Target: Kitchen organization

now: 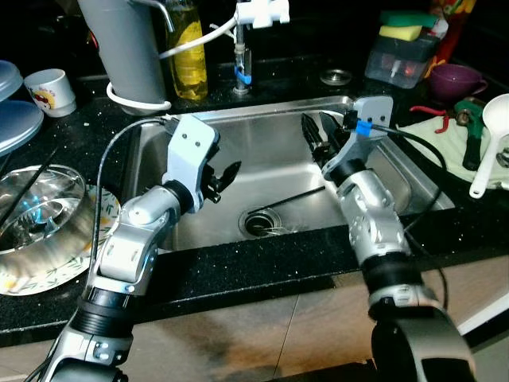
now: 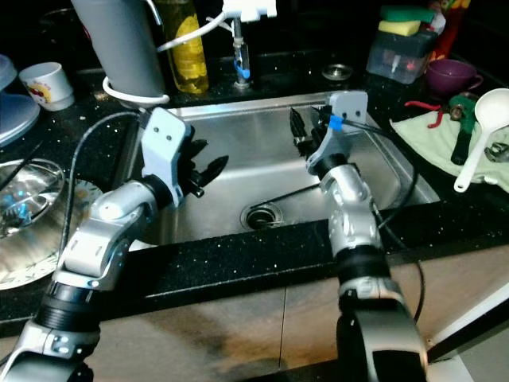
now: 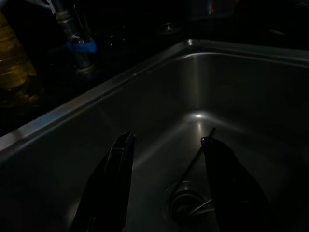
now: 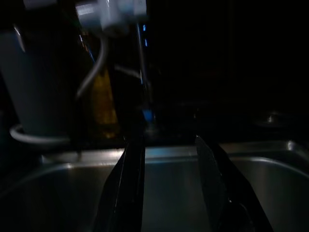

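My two arms are silver, jointed in rounded segments with black collars between them. Each wrist carries a pale grey angular bracket with small dark screw holes. My left gripper (image 1: 224,177) and right gripper (image 1: 316,137) both end in long black fingers. A black cable loops along each arm. A blue tag marks my right bracket on its left side.

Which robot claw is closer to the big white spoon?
Right. The right claw hangs over the sink's right side, toward the counter where the white spoon lies; the left claw is across the sink, farther away.
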Tool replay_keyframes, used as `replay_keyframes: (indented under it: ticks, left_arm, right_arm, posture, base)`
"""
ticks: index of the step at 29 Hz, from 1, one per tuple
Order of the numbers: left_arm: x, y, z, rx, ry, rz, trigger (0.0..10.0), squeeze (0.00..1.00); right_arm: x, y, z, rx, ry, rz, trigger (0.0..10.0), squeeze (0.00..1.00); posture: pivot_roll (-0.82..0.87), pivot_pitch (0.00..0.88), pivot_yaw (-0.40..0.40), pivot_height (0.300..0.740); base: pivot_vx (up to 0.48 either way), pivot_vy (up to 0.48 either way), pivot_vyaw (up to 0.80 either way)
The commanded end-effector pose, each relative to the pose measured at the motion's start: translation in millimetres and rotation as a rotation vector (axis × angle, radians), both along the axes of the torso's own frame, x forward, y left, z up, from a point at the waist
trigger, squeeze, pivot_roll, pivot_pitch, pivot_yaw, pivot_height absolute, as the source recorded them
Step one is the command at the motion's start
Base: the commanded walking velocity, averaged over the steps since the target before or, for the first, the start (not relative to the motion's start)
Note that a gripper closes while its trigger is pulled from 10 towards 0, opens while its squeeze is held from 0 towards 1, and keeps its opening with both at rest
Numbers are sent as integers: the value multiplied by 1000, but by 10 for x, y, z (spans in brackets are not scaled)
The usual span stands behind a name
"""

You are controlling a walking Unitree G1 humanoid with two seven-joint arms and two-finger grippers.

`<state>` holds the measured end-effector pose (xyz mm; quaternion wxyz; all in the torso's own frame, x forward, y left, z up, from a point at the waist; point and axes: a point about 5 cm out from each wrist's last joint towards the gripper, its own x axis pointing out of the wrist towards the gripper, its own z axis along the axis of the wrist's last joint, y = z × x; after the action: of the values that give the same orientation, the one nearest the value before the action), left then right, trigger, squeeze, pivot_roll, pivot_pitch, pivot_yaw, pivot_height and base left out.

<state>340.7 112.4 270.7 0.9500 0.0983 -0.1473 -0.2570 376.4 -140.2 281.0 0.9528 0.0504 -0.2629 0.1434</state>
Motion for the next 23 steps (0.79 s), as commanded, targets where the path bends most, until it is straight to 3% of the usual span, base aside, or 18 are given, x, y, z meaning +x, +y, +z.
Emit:
replay_keyframes:
  ticks: [1,7,23]
  left_arm:
    - [-27,9,-28,-18,1,9,10000,0]
    - [-30,17,-26,-50,2,29,10000,0]
    - [-65,5,-71,-49,18,17,10000,0]
  right_arm:
    - [-43,47,-72,7,20,18,10000,0]
    - [-159,58,-88,35,53,15,10000,0]
    - [-268,102,-64,30,104,32,10000,0]
  posture:
    - [-7,169,65,740]
    - [-14,176,60,740]
    - [-20,188,50,740]
  base:
    - [0,0,0]
    - [0,0,0]
    - [0,0,0]
